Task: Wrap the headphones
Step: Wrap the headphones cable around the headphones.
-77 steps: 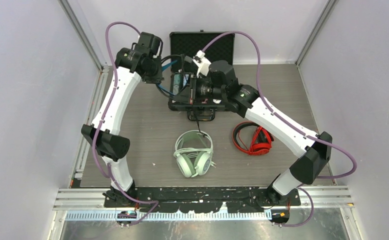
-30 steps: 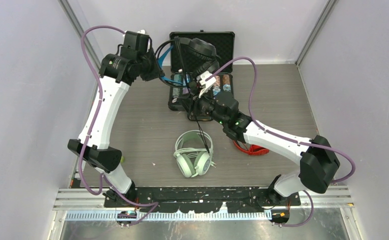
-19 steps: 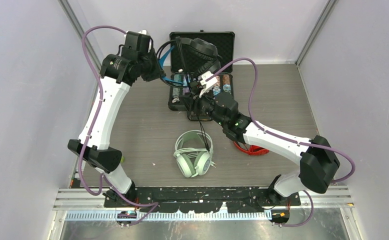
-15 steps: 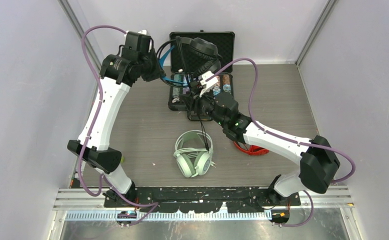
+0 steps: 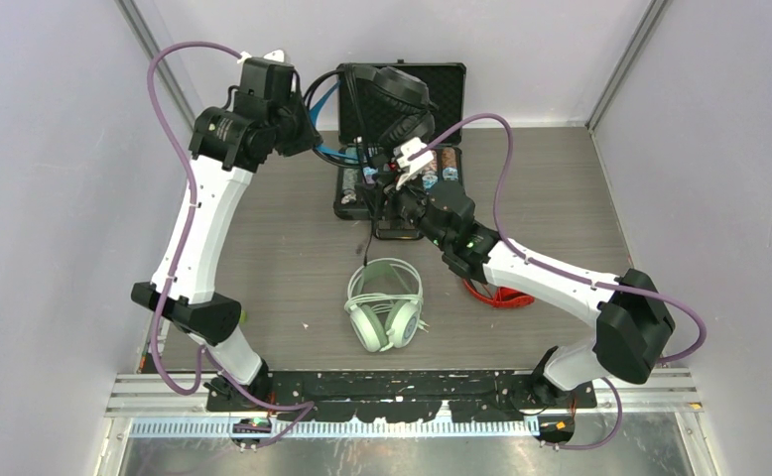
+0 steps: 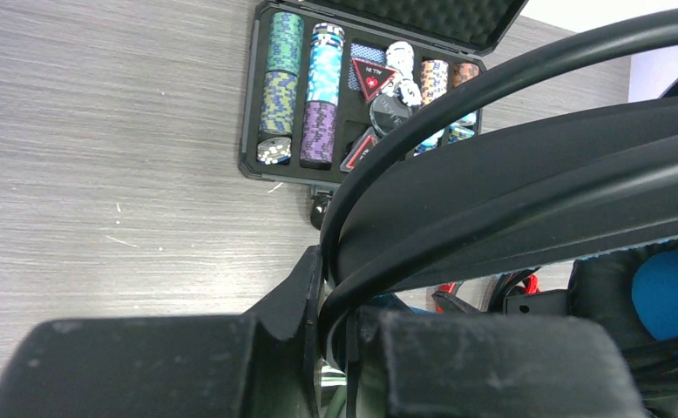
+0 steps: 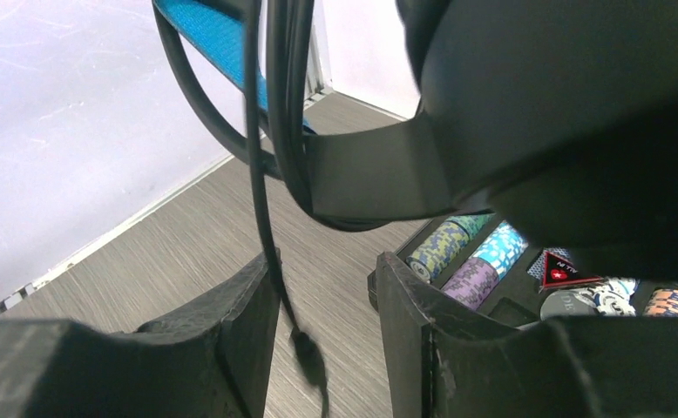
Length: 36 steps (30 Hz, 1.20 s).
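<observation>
My left claw pinches the black headphones' band, cups hanging beyond it. Right claw gapes, black cable loose between its fingers. I fear it slips out, snagging the chip case.

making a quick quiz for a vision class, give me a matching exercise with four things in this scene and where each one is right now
Things
1. bulky black headphones with blue-lined headband
2. pale mint-green headphones with white cable
3. glossy red headphones
4. black hard case of poker chips

Places
a. lying flat mid-table
b. open at the far side
c. held up by the left gripper
d. partly hidden under the right arm

Pairs: 1-c, 2-a, 3-d, 4-b
</observation>
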Motion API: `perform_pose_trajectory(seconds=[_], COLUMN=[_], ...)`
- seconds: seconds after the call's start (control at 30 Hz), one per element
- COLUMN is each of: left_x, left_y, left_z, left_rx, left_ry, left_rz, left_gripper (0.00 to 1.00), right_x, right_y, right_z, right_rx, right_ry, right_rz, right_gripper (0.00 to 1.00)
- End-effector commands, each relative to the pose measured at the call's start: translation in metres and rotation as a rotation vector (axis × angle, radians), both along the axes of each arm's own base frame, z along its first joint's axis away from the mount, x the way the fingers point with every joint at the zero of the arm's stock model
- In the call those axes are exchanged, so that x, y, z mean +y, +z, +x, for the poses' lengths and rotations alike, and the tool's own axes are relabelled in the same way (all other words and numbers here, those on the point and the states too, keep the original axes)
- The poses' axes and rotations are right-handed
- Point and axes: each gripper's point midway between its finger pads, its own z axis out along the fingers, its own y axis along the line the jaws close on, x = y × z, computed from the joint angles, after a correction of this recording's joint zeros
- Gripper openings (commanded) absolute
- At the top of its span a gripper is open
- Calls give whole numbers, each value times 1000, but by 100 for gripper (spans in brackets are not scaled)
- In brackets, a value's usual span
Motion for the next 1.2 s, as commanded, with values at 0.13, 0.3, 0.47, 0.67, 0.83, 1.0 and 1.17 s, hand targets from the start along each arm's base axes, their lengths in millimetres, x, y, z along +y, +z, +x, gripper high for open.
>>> perform_pose_trajectory(seconds=[0.13, 0.3, 0.47, 0.67, 0.83, 1.0, 1.17], left_x=[-2, -4, -9, -10, -11, -13, -15], left_y=[55, 60, 67, 75, 78, 85, 90], left_z=[-10, -11, -11, -13, -14, -15, -16], left_rx=[-155, -163, -169, -185, -190, -204, -213], left_ry=[-19, -28, -44, -53, -57, -68, -76], left_rz=[-80, -90, -108, -120, -128, -148, -164], left_gripper=[0, 0, 0, 0, 0, 0, 0], right_x=[-11, 0, 4, 9, 5, 12, 22], right_y=[43, 29, 15, -2, -11, -22, -34], right_z=[8, 2, -1, -15, -14, -17, -18], right_rx=[-71, -78, -95, -127, -169, -206, -212], right_ry=[-43, 26, 57, 136, 126, 166, 209], right_rz=[73, 104, 110, 102, 62, 63, 62], right_gripper=[50, 53, 56, 57, 57, 58, 58])
